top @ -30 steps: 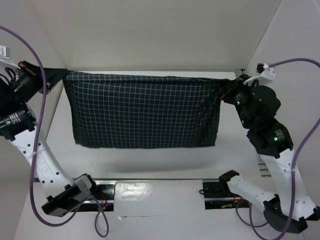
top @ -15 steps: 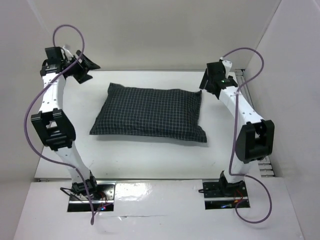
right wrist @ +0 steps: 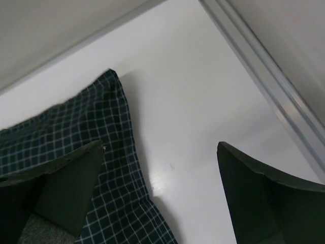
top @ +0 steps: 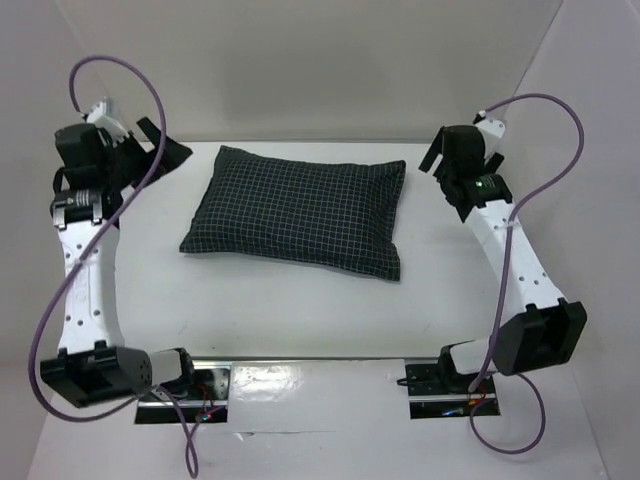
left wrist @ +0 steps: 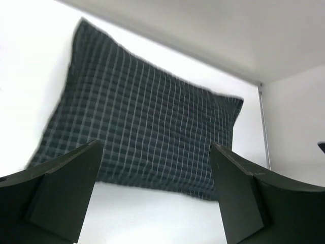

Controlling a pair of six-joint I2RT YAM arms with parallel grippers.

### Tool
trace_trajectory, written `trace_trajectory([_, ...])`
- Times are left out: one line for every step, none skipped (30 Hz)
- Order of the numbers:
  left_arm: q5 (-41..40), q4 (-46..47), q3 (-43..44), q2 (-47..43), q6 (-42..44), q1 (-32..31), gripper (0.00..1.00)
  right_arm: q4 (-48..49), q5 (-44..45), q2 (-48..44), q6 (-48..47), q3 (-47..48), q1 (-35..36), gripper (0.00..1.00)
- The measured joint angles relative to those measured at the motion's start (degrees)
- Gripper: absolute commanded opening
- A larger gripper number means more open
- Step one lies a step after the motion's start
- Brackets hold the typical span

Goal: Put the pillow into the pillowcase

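Dropped since a second ago: pillowcase (top: 300, 215), then stretched aloft between both jaws, now lying plump and filled out on the tabletop (top: 300, 305); both arms drawn back to the sides; item sits between left jaws and right jaws, apart from each; left jaws: wide, holding nothing, pillowcase straight ahead through their gap; right jaws: wide, holding nothing, one corner of pillowcase just beyond one finger (right wrist: 61, 183), bare tabletop across the remainder of the gap; pillow itself hidden from me.
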Motion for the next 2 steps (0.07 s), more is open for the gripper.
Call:
trace_trajectory([0.02, 0.39, -2.71, -1.84, 0.04, -0.31, 1.00, -0.33, 0.33, -0.61, 0.07, -1.27, -0.07, 0.98])
trace_trajectory([0.07, 0.94, -5.70, -3.52, 0.11, -0.63, 1.00, -0.57, 0.59, -1.05, 0.20, -2.64, -0.07, 0.98])
